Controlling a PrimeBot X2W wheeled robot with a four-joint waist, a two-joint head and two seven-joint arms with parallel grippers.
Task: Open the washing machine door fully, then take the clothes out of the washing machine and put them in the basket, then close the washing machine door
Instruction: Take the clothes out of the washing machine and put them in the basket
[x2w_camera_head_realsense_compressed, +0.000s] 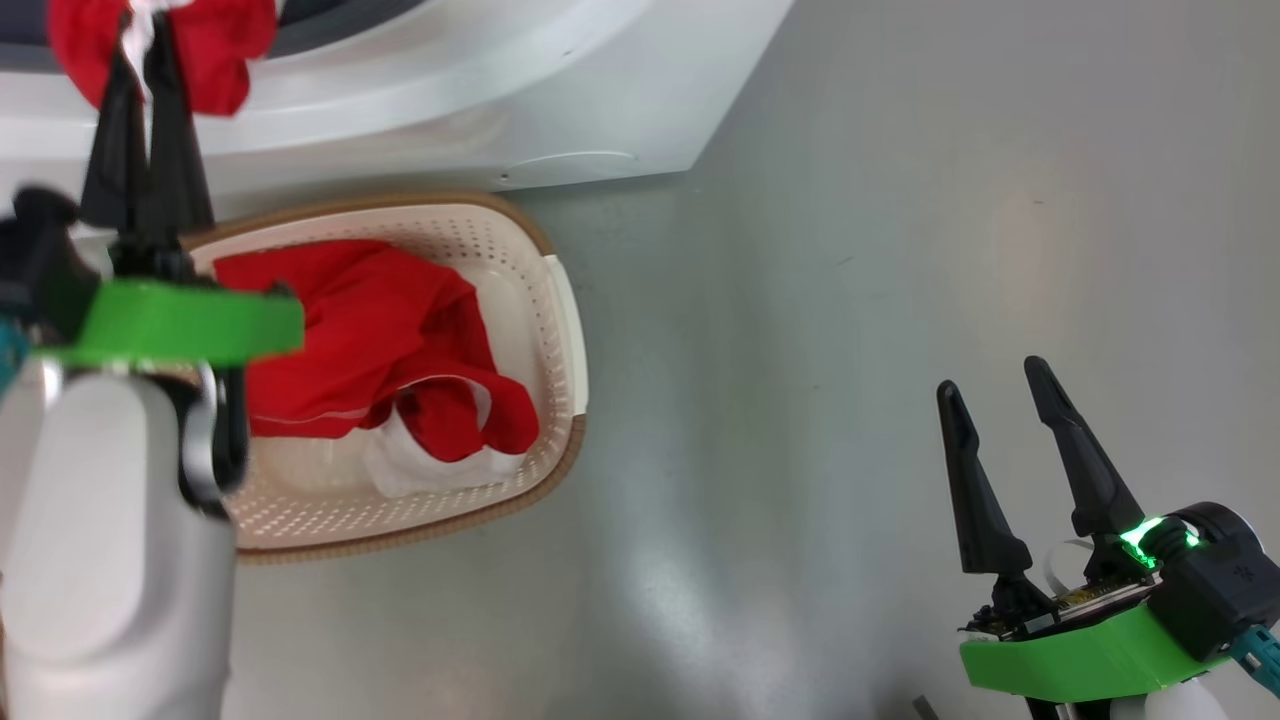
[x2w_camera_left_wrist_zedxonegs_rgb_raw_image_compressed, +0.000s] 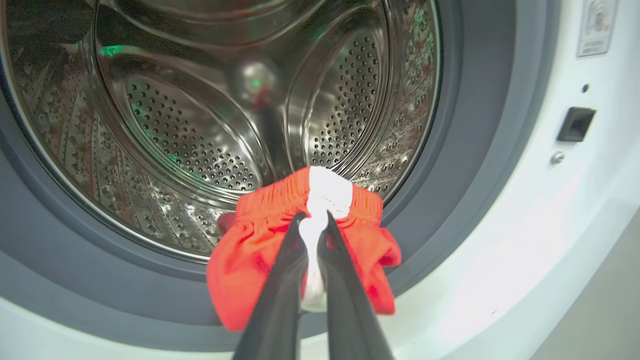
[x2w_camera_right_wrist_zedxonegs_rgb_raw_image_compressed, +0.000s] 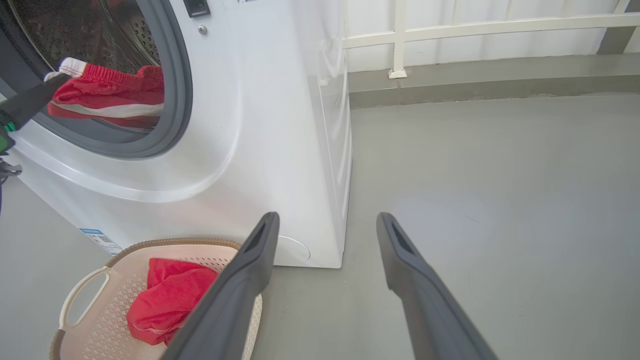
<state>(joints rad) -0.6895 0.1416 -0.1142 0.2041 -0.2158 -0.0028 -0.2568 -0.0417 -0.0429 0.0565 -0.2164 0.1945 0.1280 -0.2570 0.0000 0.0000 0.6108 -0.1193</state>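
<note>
Red garment (x2w_camera_left_wrist_zedxonegs_rgb_raw_image_compressed: 250, 250) clamped, lower centre, by left gripper (x2w_camera_left_wrist_zedxonegs_rgb_raw_image_compressed: 314, 216); best lifted clear of ring (x2w_camera_left_wrist_zedxonegs_rgb_raw_image_compressed: 450, 225) before basket (x2w_camera_head_realsense_compressed: 565, 320); right gripper (x2w_camera_head_realsense_compressed: 990, 376) apart.

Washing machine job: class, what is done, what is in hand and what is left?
Done: the drum stands exposed, so the door is open, and one red garment lies in the basket. In hand: the left claw is shut on a second red garment at the drum's mouth. Left: drop it in the basket, then close the door. The right claw hangs open.
</note>
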